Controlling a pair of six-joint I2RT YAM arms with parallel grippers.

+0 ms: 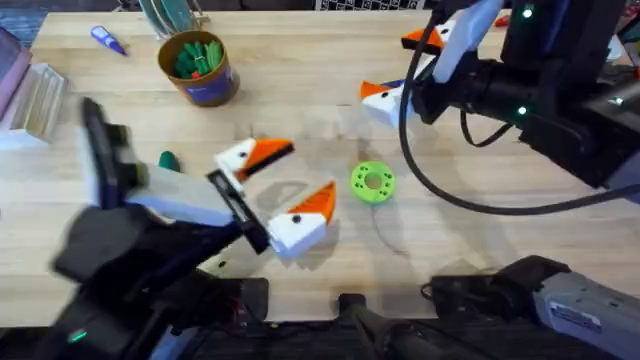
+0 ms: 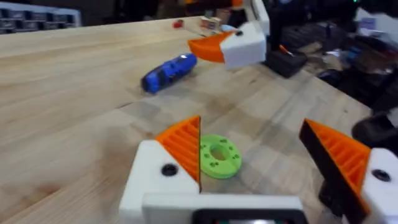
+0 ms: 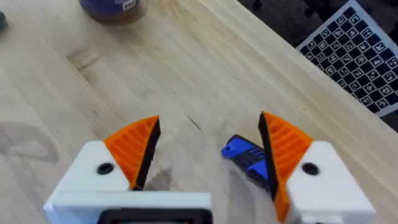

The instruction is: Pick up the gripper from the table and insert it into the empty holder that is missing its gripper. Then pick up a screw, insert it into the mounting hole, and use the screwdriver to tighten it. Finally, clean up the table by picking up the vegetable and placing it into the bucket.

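Observation:
My left gripper [image 1: 285, 182] hangs open over the table [image 1: 300, 110], its white fingers carrying orange ribbed wedges; in the left wrist view it [image 2: 261, 165] straddles a lime-green disc [image 2: 217, 155]. My right gripper [image 1: 402, 68] is open too, both fingers wedged, above the blue screwdriver [image 3: 247, 155], which lies on the wood close to one pad [image 3: 283, 149]. The screwdriver [image 2: 169, 71] also lies beneath the right arm's finger [image 2: 233, 45]. The dark green vegetable [image 1: 168, 160] lies beside the left arm. The bucket [image 1: 197, 68] stands at the back left. A loose gripper, an empty holder and a screw are out of view.
The lime-green disc [image 1: 372, 182] lies mid-table. A blue-purple pen tool [image 1: 108, 40] rests at the far left and a clear plastic box [image 1: 35, 100] at the left edge. A checkered board [image 3: 354, 56] lies beyond the table's edge. Green pieces stick out of the bucket.

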